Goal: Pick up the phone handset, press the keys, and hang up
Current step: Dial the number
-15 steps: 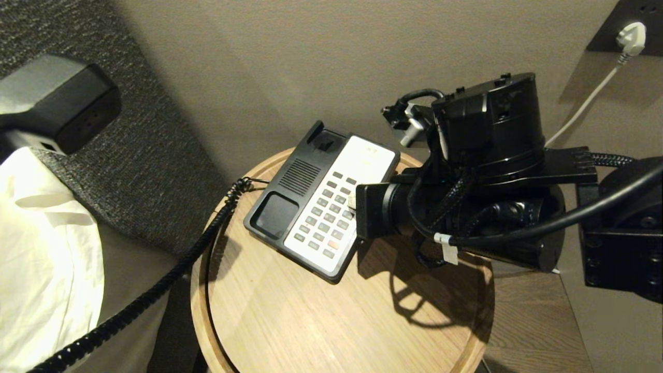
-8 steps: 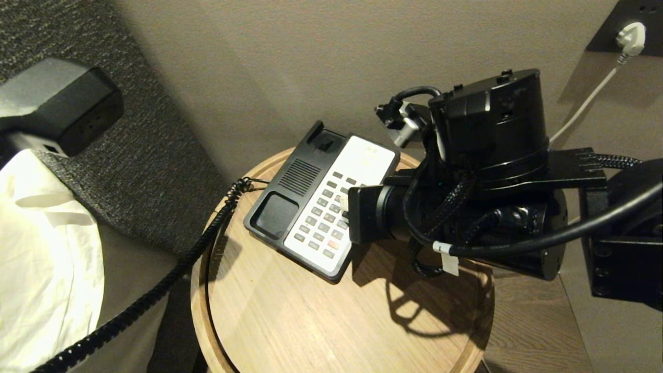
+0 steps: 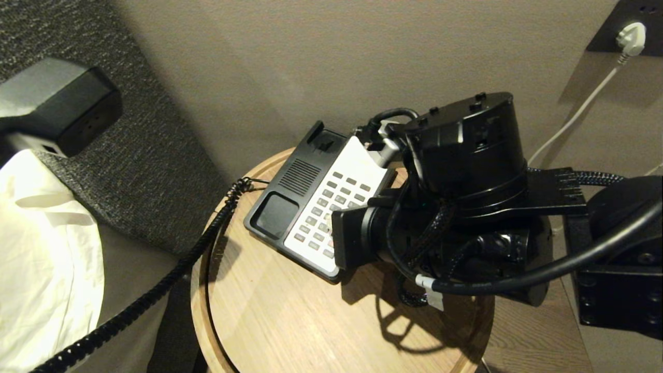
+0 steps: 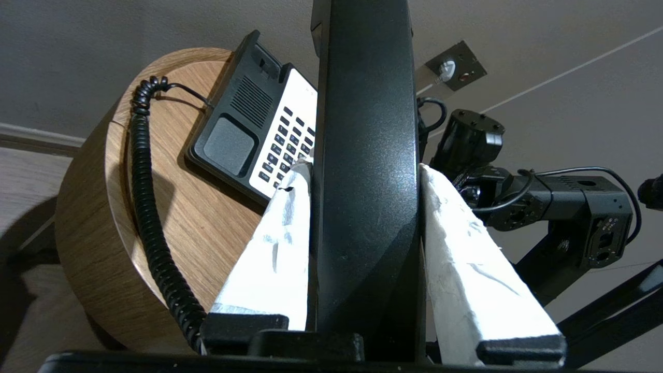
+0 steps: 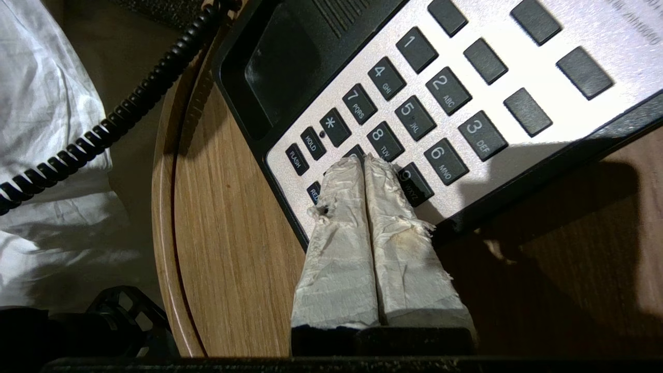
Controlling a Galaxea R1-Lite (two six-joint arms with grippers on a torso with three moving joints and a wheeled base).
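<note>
The phone handset [image 3: 57,103] hangs lifted at the far left, away from the table, and only its blocky black end shows in the head view. My left gripper [image 4: 365,170] is shut on the phone handset [image 4: 368,129], a white-wrapped finger on each side. Its coiled cord [image 3: 155,290] runs down to the phone base [image 3: 290,181] on the round wooden table [image 3: 290,321]. My right gripper [image 5: 365,159] is shut with nothing held. Its wrapped tips cover the key just below the 8 on the white keypad [image 5: 466,88]. Whether they press it does not show.
White bedding [image 3: 41,259] and a grey upholstered headboard [image 3: 155,155] lie left of the table. A beige wall stands behind it, with a white plug [image 3: 632,39] in a socket at the upper right. My right arm [image 3: 461,155] hides the phone's right edge.
My right arm has slid across the keypad from its middle rows toward the near, lower rows. The handset and left gripper have kept still.
</note>
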